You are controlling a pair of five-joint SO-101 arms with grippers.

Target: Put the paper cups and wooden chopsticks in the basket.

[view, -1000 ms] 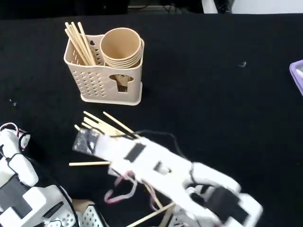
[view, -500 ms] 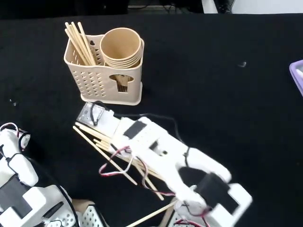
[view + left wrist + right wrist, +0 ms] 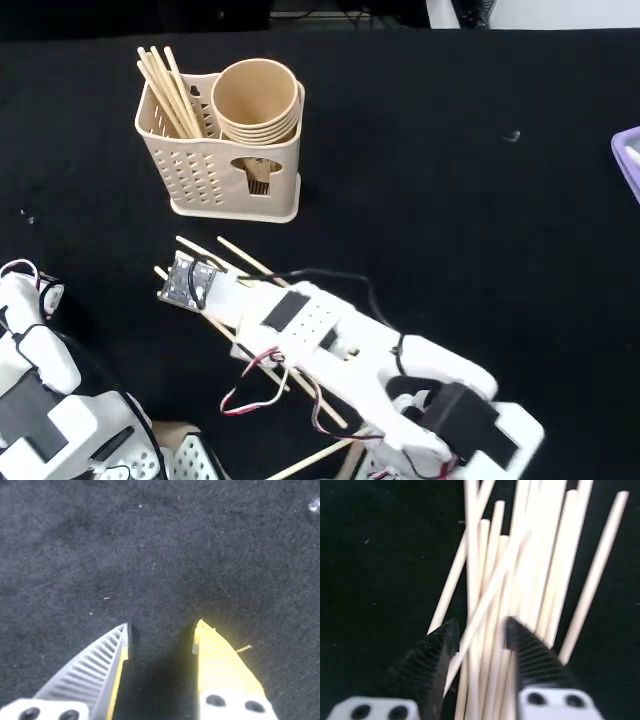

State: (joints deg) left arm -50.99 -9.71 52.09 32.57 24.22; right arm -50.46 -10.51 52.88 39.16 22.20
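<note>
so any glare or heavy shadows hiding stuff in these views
High view: even light, no glare, and the basket casts hardly any shadow on the black cloth. Left wrist view: a dark shadow sits on the cloth under the left gripper. Right wrist view: the chopsticks are brightly lit, palest at their far ends, none hidden by shadow.

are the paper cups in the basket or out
In: the stacked tan paper cups stand upright inside the beige perforated plastic basket.
</note>
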